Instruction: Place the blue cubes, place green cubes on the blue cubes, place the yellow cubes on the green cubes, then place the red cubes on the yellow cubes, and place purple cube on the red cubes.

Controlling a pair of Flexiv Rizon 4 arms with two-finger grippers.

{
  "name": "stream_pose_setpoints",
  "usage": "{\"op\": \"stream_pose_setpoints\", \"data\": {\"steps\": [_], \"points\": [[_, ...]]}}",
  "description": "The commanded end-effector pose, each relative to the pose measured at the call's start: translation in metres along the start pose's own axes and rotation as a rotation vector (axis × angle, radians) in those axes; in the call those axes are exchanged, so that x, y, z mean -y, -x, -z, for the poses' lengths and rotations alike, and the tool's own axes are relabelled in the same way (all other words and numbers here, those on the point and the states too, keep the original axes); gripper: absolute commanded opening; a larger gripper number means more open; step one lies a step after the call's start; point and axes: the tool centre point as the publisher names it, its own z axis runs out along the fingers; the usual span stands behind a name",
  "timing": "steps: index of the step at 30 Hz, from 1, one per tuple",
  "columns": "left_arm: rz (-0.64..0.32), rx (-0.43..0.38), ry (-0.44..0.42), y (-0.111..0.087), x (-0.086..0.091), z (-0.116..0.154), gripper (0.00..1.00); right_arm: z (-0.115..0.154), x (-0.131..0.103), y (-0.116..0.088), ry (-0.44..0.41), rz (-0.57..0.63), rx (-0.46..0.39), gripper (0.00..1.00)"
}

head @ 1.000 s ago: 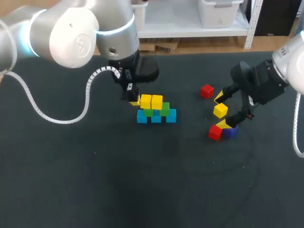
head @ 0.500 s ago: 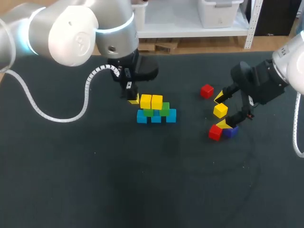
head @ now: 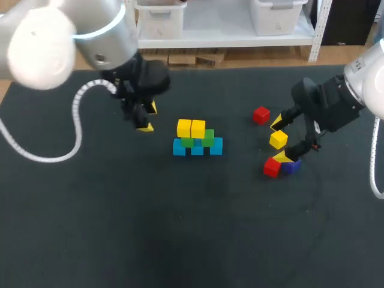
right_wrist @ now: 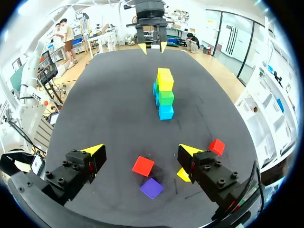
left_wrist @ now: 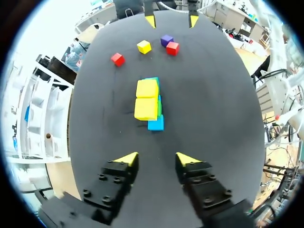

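blue cubes (head: 197, 147), green cubes (head: 208, 137) and two yellow cubes (head: 191, 128) are stacked mid-desk (head: 180, 228). a loose yellow cube (head: 278, 140), red cubes (head: 261, 114) and the purple cube (head: 292, 166) are left to be placed at the right. both left fingers (head: 145, 126) and right fingers (head: 276, 123) are spread and empty. the loose yellow cube is seen whole between the right fingers from the head view, but is half hidden in the right wrist view.
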Motion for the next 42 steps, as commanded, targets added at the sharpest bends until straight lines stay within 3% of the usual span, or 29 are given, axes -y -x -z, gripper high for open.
{"op": "stream_pose_setpoints", "data": {"steps": [1, 9, 26, 30, 34, 38, 42], "points": [[0.004, 0.128, 0.073, -0.017, 0.014, 0.008, 1.00, -0.001, 0.001, -0.001, 0.001, 0.001, 0.003, 1.00], [0.033, 0.211, 0.085, -0.024, 0.022, 0.015, 1.00, -0.001, 0.001, -0.001, 0.001, 0.001, 0.003, 1.00], [-0.011, 0.204, 0.060, -0.022, 0.030, 0.027, 1.00, -0.001, 0.001, -0.001, 0.001, 0.001, 0.003, 1.00], [-0.011, 0.204, 0.060, -0.022, 0.030, 0.027, 1.00, 0.002, 0.015, -0.009, -0.024, 0.112, -0.062, 1.00], [-0.011, 0.204, 0.060, -0.022, 0.030, 0.027, 1.00, 0.010, 0.036, -0.021, -0.002, 0.224, -0.064, 1.00], [-0.011, 0.204, 0.060, -0.022, 0.030, 0.027, 1.00, 0.015, 0.056, -0.026, 0.096, 0.392, -0.094, 1.00], [-0.011, 0.204, 0.060, -0.022, 0.030, 0.027, 1.00, 0.018, 0.066, -0.029, 0.217, 0.509, -0.065, 1.00]]}}
